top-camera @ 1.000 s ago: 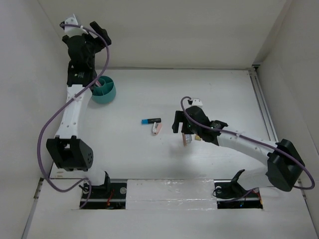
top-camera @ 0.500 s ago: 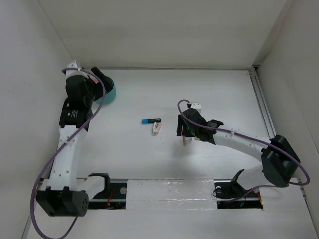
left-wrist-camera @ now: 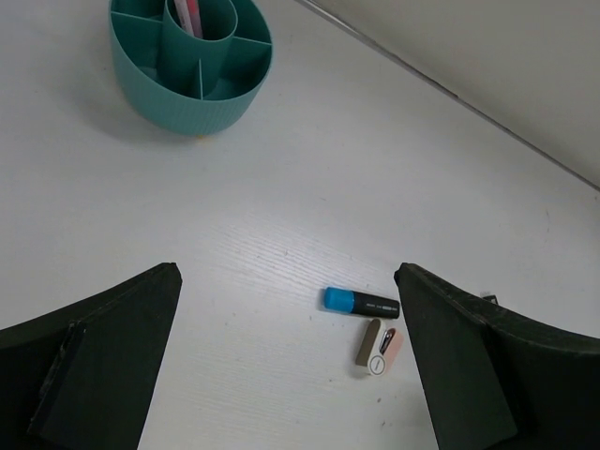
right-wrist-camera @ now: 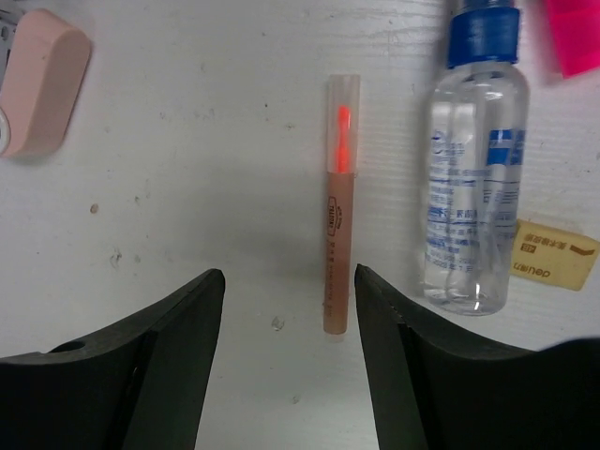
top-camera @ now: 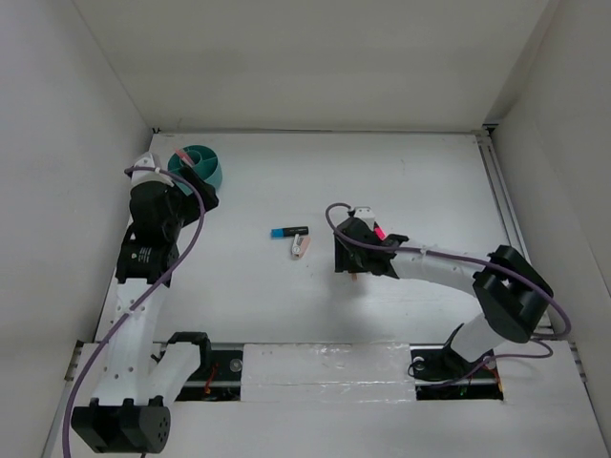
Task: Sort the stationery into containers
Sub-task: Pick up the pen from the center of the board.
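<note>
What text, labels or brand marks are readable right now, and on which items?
No text can be quoted as it reads.
On the tan block: one dark printed word, upside down, too blurred.
On the clear bottle: blue label print, too small.
On the pink pen: barrel print, too small.

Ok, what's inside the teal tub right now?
In the tub, a pink pen stands in the middle cup. The near outer sections show nothing; their floors and the far side cannot be seen.

Teal tub (left-wrist-camera: 178, 108); salmon pen (right-wrist-camera: 338, 234); blue-capped clear bottle (right-wrist-camera: 469, 178); black, blue-ended marker (left-wrist-camera: 364, 302).
</note>
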Controlling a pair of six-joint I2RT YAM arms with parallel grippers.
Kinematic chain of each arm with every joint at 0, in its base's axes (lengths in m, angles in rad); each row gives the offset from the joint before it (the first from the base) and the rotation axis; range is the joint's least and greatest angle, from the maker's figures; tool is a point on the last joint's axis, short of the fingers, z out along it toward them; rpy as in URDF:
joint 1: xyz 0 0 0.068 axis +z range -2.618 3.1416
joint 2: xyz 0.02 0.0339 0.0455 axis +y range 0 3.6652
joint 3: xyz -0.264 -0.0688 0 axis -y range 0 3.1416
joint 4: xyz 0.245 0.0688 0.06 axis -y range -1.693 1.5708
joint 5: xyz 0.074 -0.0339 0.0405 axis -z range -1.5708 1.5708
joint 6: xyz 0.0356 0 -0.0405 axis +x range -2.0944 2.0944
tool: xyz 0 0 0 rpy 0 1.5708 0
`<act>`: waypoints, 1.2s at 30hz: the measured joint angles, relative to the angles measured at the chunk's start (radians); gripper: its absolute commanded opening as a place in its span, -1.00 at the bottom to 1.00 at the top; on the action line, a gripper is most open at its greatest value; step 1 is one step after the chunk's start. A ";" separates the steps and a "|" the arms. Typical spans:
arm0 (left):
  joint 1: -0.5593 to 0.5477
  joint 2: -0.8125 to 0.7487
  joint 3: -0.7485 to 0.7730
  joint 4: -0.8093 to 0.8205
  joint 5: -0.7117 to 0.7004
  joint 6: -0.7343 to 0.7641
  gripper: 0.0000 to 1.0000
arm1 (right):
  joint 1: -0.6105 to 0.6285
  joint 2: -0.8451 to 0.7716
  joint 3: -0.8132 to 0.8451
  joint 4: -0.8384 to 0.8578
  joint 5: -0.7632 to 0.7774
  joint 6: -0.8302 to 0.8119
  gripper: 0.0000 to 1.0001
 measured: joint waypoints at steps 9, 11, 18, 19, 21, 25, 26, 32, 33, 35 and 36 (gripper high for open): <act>0.000 0.007 0.000 0.002 0.031 0.013 0.98 | 0.006 0.057 -0.001 0.006 0.018 0.012 0.22; 0.000 0.006 0.000 0.003 0.031 0.014 0.98 | 0.008 0.075 -0.001 0.006 0.019 0.013 0.22; 0.000 0.006 0.000 0.003 0.042 0.015 0.98 | 0.017 0.082 -0.001 0.019 0.033 0.013 -0.01; 0.000 0.006 0.000 0.003 0.042 0.014 0.98 | 0.017 0.082 -0.001 0.019 0.034 0.015 -0.06; 0.000 0.006 0.000 0.003 0.044 0.015 0.98 | 0.017 0.082 -0.001 0.021 0.034 0.017 -0.06; 0.000 0.006 0.000 0.003 0.045 0.015 0.98 | 0.017 0.082 -0.001 0.020 0.034 0.020 -0.12; 0.000 0.006 0.000 0.003 0.046 0.015 0.98 | 0.017 0.082 -0.002 0.021 0.034 0.022 -0.20; 0.000 0.006 0.000 0.003 0.047 0.015 0.98 | 0.018 0.082 -0.005 0.021 0.037 0.027 -1.00; 0.000 0.006 -0.001 0.003 0.047 0.015 0.98 | 0.018 0.085 -0.005 0.023 0.037 0.029 -1.00; 0.000 0.006 0.000 0.003 0.049 0.015 0.98 | 0.018 0.087 -0.004 0.029 0.038 0.030 -1.00; 0.000 0.006 0.000 0.003 0.053 0.015 0.98 | 0.019 0.087 -0.004 0.030 0.038 0.030 -1.00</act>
